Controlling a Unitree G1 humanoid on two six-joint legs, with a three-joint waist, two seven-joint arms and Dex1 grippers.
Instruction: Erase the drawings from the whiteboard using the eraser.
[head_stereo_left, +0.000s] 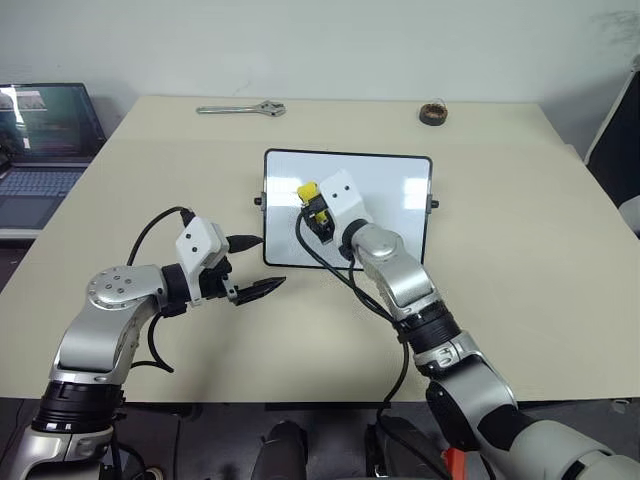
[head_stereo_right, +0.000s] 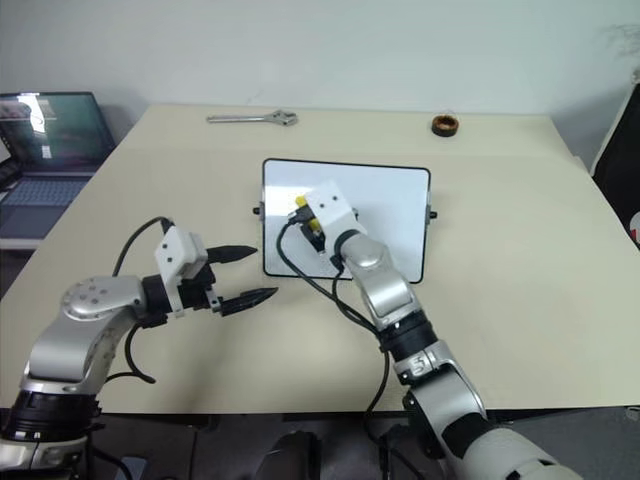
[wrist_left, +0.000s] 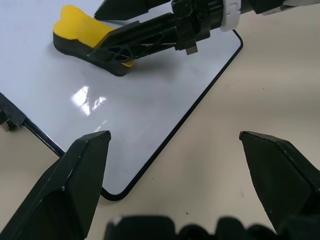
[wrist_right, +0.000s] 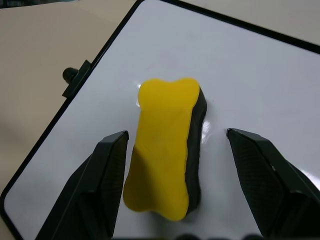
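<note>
on the beige desk (head_stereo_left: 520, 250), roughly at its middle, lies the whiteboard (head_stereo_left: 395, 195), flat, its black frame and small side knobs showing. the eraser (wrist_right: 165, 165) rests on the board's white surface, yellow top up and black underside down, in the part of the board toward the robot's left. the right gripper (head_stereo_left: 315, 215) hangs over it with its jaws spread wide — in the right wrist view the eraser lies between the two black fingers (wrist_right: 95, 185), closer to one of them, with a clear gap of white board between it and the other. neither finger presses on it, so the jaws are released, not clamped on the block. in the left wrist view one finger of the right gripper crosses in front of the eraser's side, while the yellow end sticks out past it.

the left gripper (head_stereo_left: 255, 265) sits off the board, over bare desk just beside the board's near left corner, and its jaws are also parted and hold nothing — the board's rounded corner shows between its fingertips (wrist_left: 75, 175) in the left wrist view.

no marker strokes can be made out on the board's visible surface, which shows a glare spot.

at the desk's far edge lie a metal wrench (head_stereo_left: 240, 108) and a dark round tape roll (head_stereo_left: 433, 113), well apart from each other. an open laptop (head_stereo_left: 40, 150) stands off the desk's left side.
</note>
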